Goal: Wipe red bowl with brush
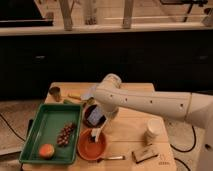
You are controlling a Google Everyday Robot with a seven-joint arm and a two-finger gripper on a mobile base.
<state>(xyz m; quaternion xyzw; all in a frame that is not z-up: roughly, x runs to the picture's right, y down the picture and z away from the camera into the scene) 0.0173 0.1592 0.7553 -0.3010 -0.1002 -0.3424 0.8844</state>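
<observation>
Green tray point(47, 122) lower left on counter point(127, 125), holding brown cluster point(66, 134) and orange fruit point(46, 150). Tan cup point(55, 93) upper left of counter. Dark bowl point(86, 116) centre, hand point(96, 131) just below it. White cup point(152, 131) right. Brown block point(146, 155) and metal spoon point(111, 158) along bottom edge.

One raised camera faces the table point(127, 136) head-on, pincer point(96, 131) above red bowl point(88, 148)

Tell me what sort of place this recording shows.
Probably a lab or office test area, not a home kitchen: a wooden table stands before a dark counter front under windows, with a cable on the floor. The gripper hangs over the red bowl.
</observation>
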